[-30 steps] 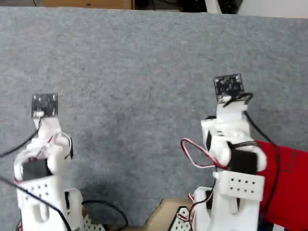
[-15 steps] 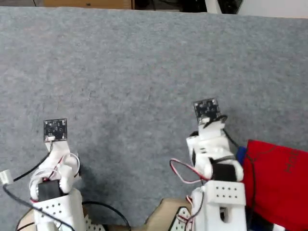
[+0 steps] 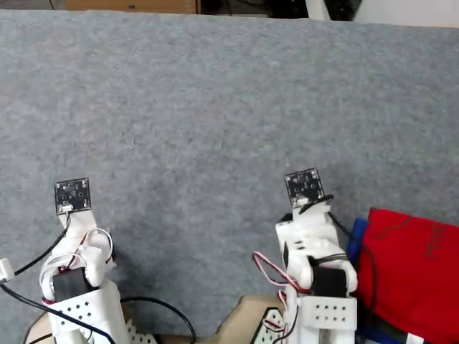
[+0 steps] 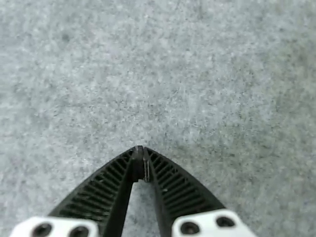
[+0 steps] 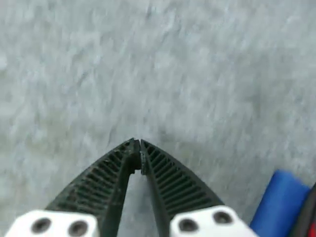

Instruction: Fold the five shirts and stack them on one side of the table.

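both arms have drawn back toward their bases, uncovering more of the red shirt point(image 3: 409, 265), which lies on a blue shirt point(image 3: 356, 240) at the tabletop's point(image 3: 215, 107) near right edge. your left claw point(image 4: 138, 163) and right claw point(image 5: 137, 155) are clenched on nothing. you look near done: park slowly, keeping the right claw off those shirts.

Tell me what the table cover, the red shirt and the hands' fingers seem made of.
Table cover: probably felt or low-pile carpet, matte grey, with speckled fuzzy fibres. Red shirt: soft cloth, matte, with a rumpled edge and creases. Left hand and right hand: fingers look like rigid black plastic, ribbed, possibly printed.
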`<state>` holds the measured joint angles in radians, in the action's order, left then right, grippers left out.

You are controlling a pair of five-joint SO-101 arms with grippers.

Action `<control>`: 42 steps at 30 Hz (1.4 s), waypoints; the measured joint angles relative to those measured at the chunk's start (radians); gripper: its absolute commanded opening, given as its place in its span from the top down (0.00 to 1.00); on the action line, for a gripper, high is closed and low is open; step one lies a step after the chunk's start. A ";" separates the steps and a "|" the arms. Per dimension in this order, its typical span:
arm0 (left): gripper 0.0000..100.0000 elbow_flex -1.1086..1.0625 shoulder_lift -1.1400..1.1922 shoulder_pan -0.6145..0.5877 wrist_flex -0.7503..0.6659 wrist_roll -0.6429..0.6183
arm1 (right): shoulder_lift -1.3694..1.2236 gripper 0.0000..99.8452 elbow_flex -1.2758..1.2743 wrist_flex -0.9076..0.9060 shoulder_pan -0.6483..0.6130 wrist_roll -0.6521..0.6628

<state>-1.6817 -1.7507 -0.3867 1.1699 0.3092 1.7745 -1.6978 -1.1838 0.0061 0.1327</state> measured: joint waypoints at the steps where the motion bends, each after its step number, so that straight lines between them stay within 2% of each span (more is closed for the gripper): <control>1: 0.98 0.000 0.000 0.000 0.000 0.000 | 0.021 1.00 0.000 -0.041 0.000 -0.005; 8: 0.98 0.000 0.000 0.000 0.000 0.000 | 0.031 1.00 0.002 -0.121 0.000 -0.005; 42: 0.98 0.000 0.000 0.000 0.000 0.000 | 0.031 1.00 0.002 -0.123 0.000 -0.005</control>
<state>-1.6817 -1.7507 -0.3867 1.1699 0.3092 1.8052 -1.6962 -1.3065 0.0061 0.1281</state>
